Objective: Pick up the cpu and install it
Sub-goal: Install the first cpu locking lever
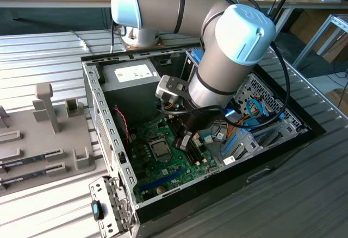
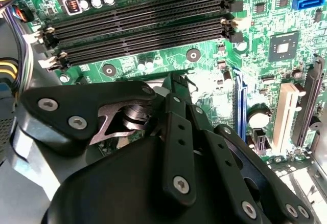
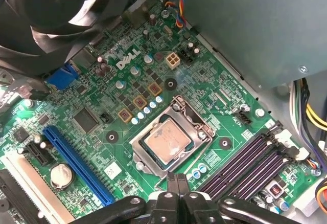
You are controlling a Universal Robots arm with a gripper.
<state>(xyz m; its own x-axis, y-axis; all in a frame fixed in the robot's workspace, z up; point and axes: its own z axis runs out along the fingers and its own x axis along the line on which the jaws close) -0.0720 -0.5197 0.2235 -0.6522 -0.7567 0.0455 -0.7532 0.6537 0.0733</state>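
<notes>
Inside the socket frame (image 3: 171, 143) lies the cpu (image 3: 166, 141), fingers (image 3: 177, 189) just beside.

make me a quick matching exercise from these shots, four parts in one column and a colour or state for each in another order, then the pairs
Things:
1. cpu
2. memory slots
3. long expansion slot
4. power supply box

Colour or state:
A. blue, on the green board
B. dull silver top, lying in the metal socket frame
C. grey, with a white label, at the case's back end
D. black, all empty

Pairs: 1-B, 2-D, 3-A, 4-C
</notes>
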